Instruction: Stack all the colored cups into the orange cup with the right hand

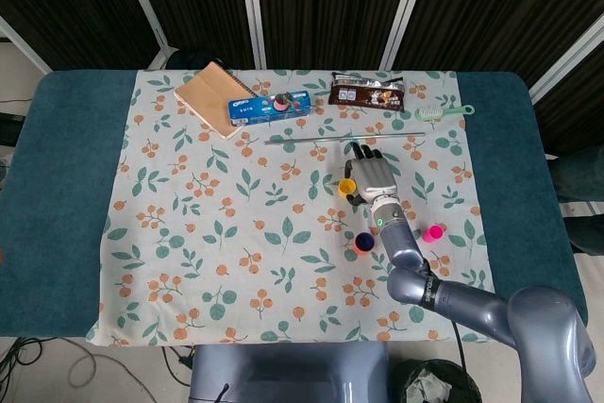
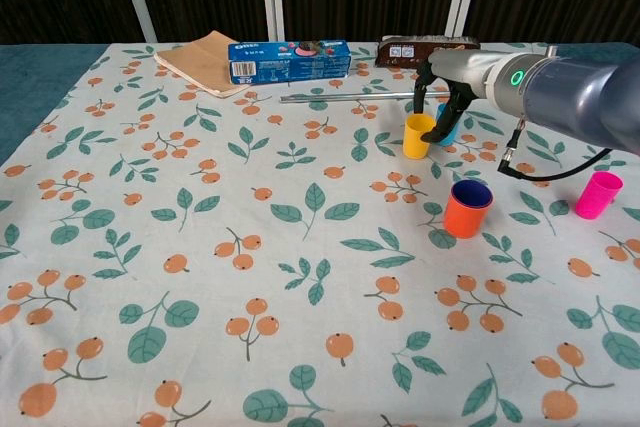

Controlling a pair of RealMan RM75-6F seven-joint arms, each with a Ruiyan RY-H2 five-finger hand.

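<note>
The right hand is reaching down over the yellow cup at the far side of the desk, fingers spread around its rim but not clearly gripping it. The orange cup is standing nearby with a dark blue lining showing inside it. The pink cup and a blue cup behind the hand are waiting unstacked.

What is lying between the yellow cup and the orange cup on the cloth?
Nothing: in the chest view only bare printed cloth separates the yellow cup from the orange cup.
</note>
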